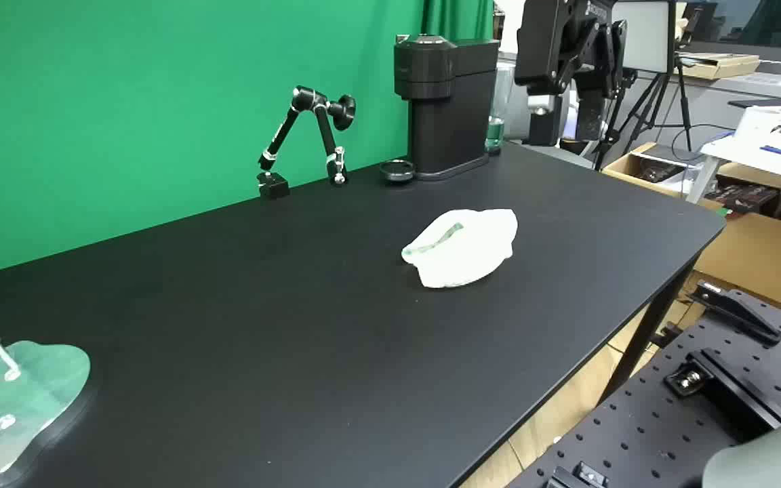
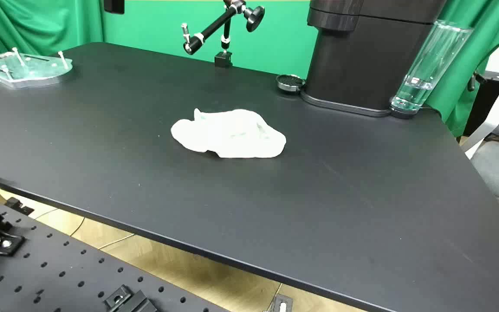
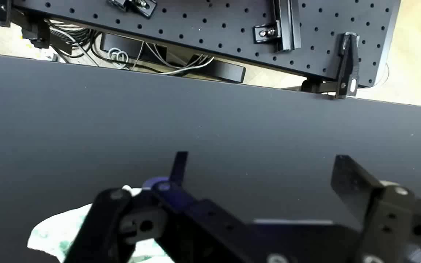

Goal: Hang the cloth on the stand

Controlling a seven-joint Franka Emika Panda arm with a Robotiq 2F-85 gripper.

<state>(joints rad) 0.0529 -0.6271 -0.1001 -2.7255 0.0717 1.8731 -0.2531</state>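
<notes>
Cloth (image 1: 466, 251): white with greenish marks, lying in a low crumpled heap well in from the front and back edges of the bench (image 1: 282, 339), prob left out there so it can be reached from above with nothing in the way

Pincer (image 3: 262, 159): up in the air, fingers (image 3: 351, 180) spread wide with nothing between them, and in the wrist view the heap only peeks out behind its linkage, so no grab yet, I'd guess it's held wide so it can straddle a fold

Bent black arm (image 1: 327, 130): my best bet for the stand, up from a small block (image 1: 273, 186) at the back edge, elbow high and one limb sloping out over the bench, looks posed like that to give a cloth something to drape on

Coffee machine (image 1: 451, 108): tucked into a back corner, I reckon to keep it out of the road

Pegged board (image 2: 37, 73): by the end edge away from the coffee machine, can't rule it out as the stand, but the pegs (image 1: 3, 357) look stubby for hanging anything

Next move: come down on the heap, pinch a raised fold, lift, then head for the back edge, draping near the elbow since the limb slopes and cloth might slide
</notes>
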